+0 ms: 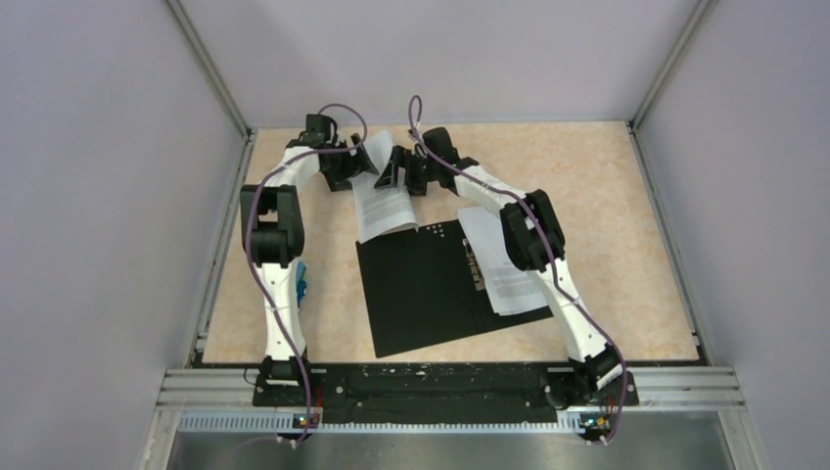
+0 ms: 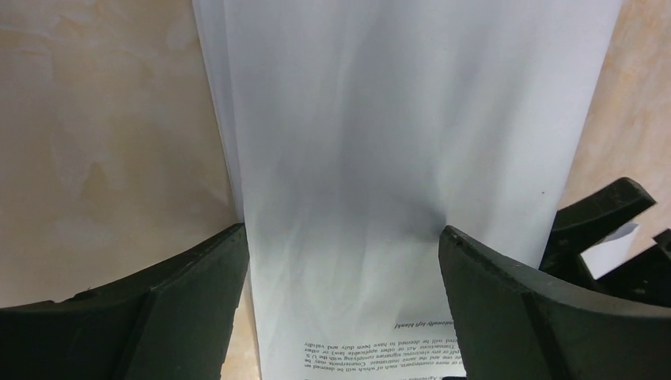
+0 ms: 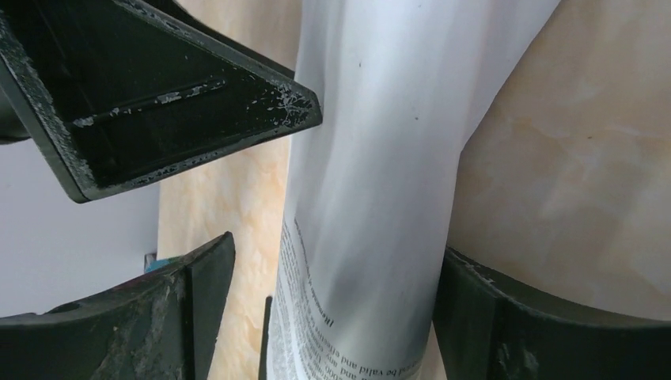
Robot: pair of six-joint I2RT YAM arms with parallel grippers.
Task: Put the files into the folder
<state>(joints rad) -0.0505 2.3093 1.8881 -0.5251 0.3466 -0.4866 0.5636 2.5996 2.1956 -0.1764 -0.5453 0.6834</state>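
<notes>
The files point(image 1: 385, 211) are seen as thin white printed sheets, lying from the far-left corner of the open folder point(image 1: 431, 294) out onto the surface point(image 1: 626, 245). A second batch point(image 1: 492, 284) is spread over the folder's right edge, beneath the right arm. The folder's black inside is turned upward.

The sheets are judged to be very light, floppy and slick against one another. A bowed, curling shape is already shown in the right wrist view, so creasing or fanning is to be expected under any careless pull. A hold is best taken at a free short edge, with the whole stack pinched together.

The left tool point(image 2: 342, 245) is held wide, the paper lying between its fingers. The right tool point(image 3: 336, 253) is likewise spread wide astride the same sheets, just beside the left. No pinch on the paper can be made out.
</notes>
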